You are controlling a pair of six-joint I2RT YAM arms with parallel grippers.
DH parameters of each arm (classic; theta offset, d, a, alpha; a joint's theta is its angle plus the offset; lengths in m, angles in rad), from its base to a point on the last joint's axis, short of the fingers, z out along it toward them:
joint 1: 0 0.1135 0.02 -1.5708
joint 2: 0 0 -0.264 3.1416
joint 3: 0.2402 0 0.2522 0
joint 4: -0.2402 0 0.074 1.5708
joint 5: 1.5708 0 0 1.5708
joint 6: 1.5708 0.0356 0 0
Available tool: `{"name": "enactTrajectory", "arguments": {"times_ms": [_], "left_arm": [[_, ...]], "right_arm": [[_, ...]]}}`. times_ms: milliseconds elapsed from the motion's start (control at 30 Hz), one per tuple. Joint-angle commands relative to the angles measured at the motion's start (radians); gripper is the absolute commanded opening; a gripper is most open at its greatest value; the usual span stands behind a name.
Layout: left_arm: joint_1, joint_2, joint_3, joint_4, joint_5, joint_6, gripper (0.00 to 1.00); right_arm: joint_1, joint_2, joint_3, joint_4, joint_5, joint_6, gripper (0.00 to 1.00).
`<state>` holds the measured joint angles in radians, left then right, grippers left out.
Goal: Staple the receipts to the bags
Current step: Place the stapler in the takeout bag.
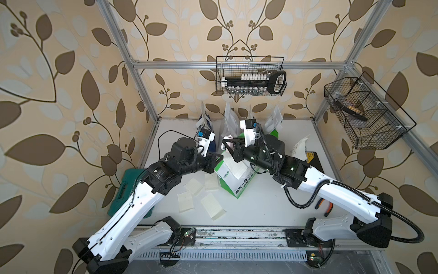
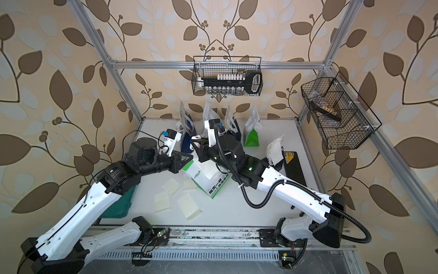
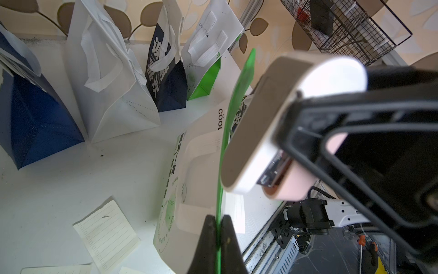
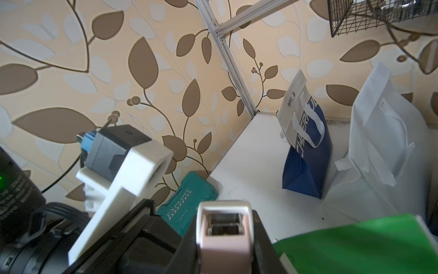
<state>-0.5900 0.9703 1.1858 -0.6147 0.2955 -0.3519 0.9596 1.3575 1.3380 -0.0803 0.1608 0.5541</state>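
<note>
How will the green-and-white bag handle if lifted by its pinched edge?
Probably floppy: the green-and-white bag curves away from where the left end effector pinches its edge. Likely light, since a pinch at its edge holds it up. The receipt resting on it may slide off.

Matt white bag (image 3: 113, 90), lined paper receipt (image 3: 106, 233), smooth plastic stapler (image 3: 260, 130), black wire basket (image 1: 251, 76)

Teal tool case (image 1: 125, 189) leans against the left wall; wire basket (image 1: 221, 71) hangs above.
</note>
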Motion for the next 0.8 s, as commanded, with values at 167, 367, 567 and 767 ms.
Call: {"name": "enactTrajectory", "arguments": {"times_ms": [167,367,567,767], "left_arm": [[-0.006,-0.025,0.018,0.019,-0.012,-0.005,0.00],[-0.006,-0.020,0.028,0.001,-0.051,-0.005,0.00],[-0.006,-0.021,0.031,0.000,-0.069,-0.004,0.00],[-0.006,-0.022,0.034,0.016,-0.058,0.024,0.00]], "right_arm": [[0.000,0.043,0.074,-0.066,-0.017,-0.004,0.00],[0.010,0.035,0.073,-0.094,-0.008,-0.016,0.00],[0.029,0.043,0.085,-0.127,0.013,-0.033,0.00],[0.046,0.053,0.103,-0.166,0.044,-0.058,0.00]]}}
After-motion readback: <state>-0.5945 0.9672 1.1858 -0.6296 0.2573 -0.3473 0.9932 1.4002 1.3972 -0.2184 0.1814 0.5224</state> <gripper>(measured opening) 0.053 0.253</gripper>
